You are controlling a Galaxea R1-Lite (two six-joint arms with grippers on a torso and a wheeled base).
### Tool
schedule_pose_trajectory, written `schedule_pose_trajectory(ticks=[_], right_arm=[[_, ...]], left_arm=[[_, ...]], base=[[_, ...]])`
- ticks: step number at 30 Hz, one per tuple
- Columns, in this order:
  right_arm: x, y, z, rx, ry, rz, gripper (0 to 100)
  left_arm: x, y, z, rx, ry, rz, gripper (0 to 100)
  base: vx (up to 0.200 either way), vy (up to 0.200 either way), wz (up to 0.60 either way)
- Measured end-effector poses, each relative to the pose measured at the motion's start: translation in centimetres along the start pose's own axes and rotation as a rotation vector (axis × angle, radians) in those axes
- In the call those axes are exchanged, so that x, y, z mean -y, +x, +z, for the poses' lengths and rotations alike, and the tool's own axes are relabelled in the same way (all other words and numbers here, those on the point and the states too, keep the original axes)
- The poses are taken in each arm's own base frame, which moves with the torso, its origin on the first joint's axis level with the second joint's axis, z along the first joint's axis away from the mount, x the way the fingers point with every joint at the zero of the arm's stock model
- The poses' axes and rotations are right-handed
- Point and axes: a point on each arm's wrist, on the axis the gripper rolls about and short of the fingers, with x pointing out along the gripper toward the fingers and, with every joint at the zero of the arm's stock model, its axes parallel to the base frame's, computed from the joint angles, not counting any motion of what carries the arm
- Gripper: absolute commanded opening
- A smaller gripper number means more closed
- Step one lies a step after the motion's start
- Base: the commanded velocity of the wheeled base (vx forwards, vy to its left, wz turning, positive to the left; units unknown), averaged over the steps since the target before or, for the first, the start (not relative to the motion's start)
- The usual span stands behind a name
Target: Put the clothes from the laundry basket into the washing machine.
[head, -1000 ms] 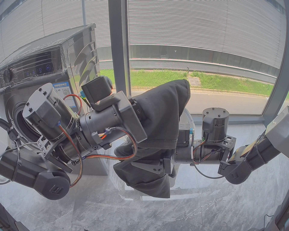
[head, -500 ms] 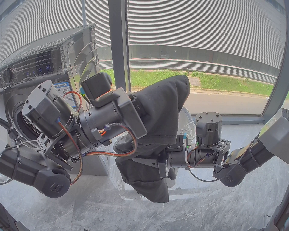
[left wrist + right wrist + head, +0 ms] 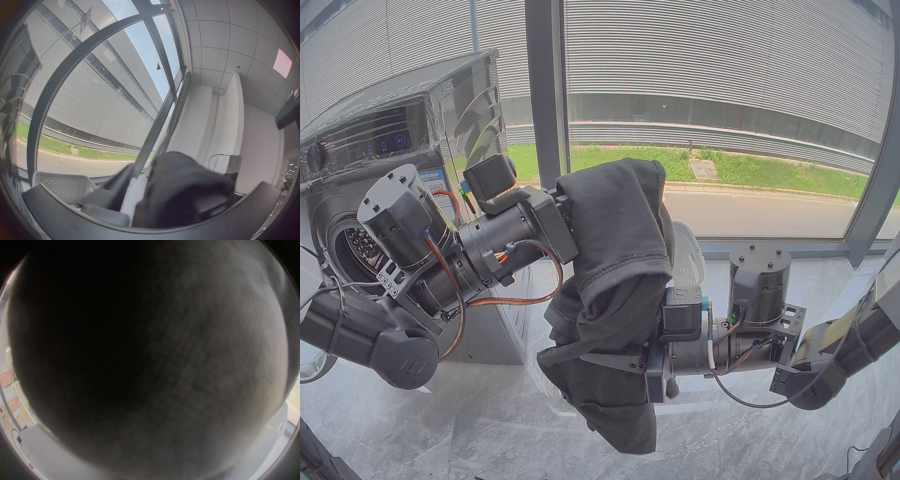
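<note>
While dark garment (image 3: 619, 250) hangs draped across both hands, it sits mid-air above floor (image 3: 487, 425), just right of washer (image 3: 394, 125), drum mouth showing. Left hand (image 3: 162, 193) under top folds, right hand (image 3: 606, 360) under lower folds; grip of either, cannot tell. Basket (image 3: 689, 256) behind garment.

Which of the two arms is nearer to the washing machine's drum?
The left arm; it crosses right in front of the drum of the washing machine. The right arm comes to the dark garment from the opposite side.
</note>
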Motion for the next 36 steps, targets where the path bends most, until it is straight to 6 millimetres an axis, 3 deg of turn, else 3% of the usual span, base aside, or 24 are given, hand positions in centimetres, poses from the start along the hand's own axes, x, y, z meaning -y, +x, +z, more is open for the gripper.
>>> schedule_pose_trajectory(ticks=[5,11,16,22,26,31,36], right_arm=[[-1.6,-1.5,-0.4,-0.021,0.013,0.019,0],[-3.9,-4.4,-2.2,-0.083,0.087,0.029,0],[-4.8,-6.1,-1.9,-0.07,0.118,0.022,0],[-4.7,-6.8,-0.5,-0.02,0.106,0.004,0],[-4.2,-7.3,0.3,0.012,0.096,-0.024,0],[-3.1,-8.0,1.2,0.047,0.089,-0.072,0],[-2.1,-8.6,1.9,0.076,0.088,-0.125,0]], left_arm=[[-3.4,-0.9,-0.1,0.0,0.061,0.116,100],[-8.2,-3.6,-1.2,-0.058,0.188,0.272,100],[-9.7,-5.7,-3.1,-0.118,0.181,0.337,100],[-8.7,-9.0,-6.5,-0.235,0.116,0.272,100],[-6.5,-11.5,-8.7,-0.359,0.067,0.081,100],[-3.9,-13.7,-9.6,-0.429,0.058,-0.085,100],[-2.2,-13.3,-9.5,-0.425,0.094,-0.16,100]], base=[[0.0,0.0,0.0],[0.0,0.0,0.0],[0.0,0.0,0.0],[0.0,0.0,0.0],[0.0,0.0,0.0],[0.0,0.0,0.0],[0.0,0.0,0.0]])
